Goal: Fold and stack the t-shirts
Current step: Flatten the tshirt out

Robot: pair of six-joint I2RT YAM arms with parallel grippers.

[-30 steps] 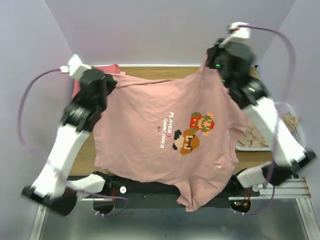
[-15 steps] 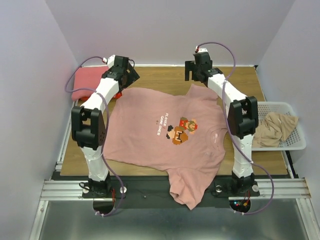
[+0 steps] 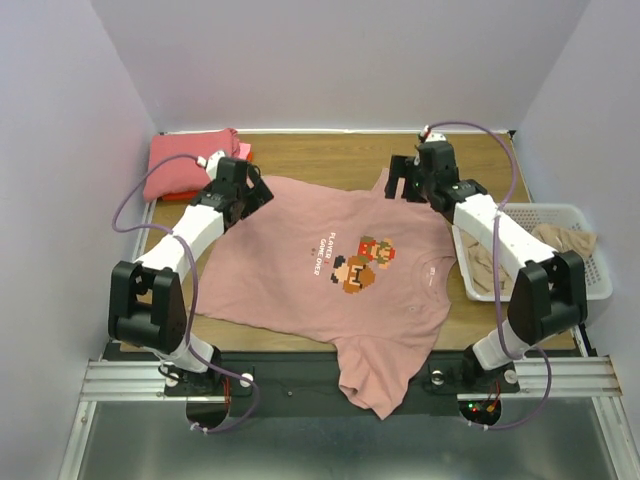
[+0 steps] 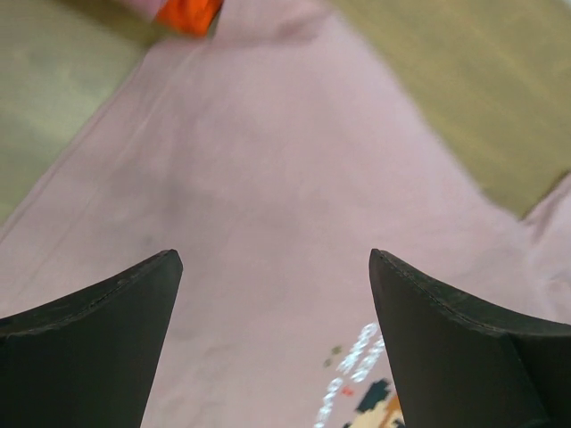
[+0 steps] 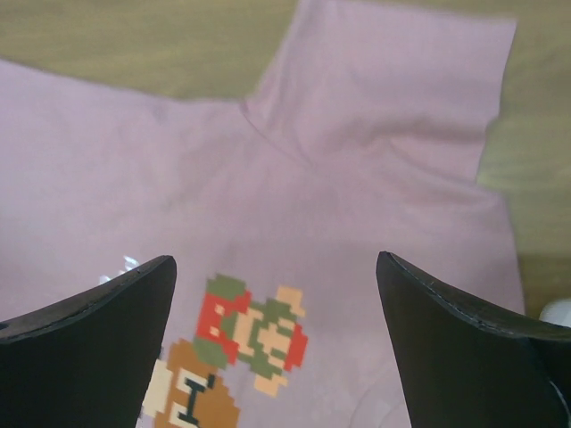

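A dusty pink t-shirt (image 3: 300, 290) with a pixel-art figure print (image 3: 362, 265) lies spread flat on the wooden table, and its lower end hangs over the near edge. My left gripper (image 3: 252, 192) hovers open over the shirt's far left corner. My right gripper (image 3: 405, 185) hovers open over its far right sleeve. In the left wrist view the open gripper (image 4: 275, 259) frames bare pink cloth (image 4: 268, 160). The right wrist view shows the other open gripper (image 5: 275, 260) above the print (image 5: 254, 334) and a sleeve (image 5: 393, 98). Neither gripper holds anything.
A folded coral-red shirt (image 3: 185, 162) lies at the back left corner; its orange-red edge (image 4: 187, 13) shows in the left wrist view. A white mesh basket (image 3: 592, 290) at the right edge holds a crumpled tan shirt (image 3: 560, 245). Bare wood (image 3: 320, 155) runs along the back.
Both grippers opened and let go of the pink shirt, which dropped from the air to lie flat on the table. Both arms then drew back and lower over its far corners.
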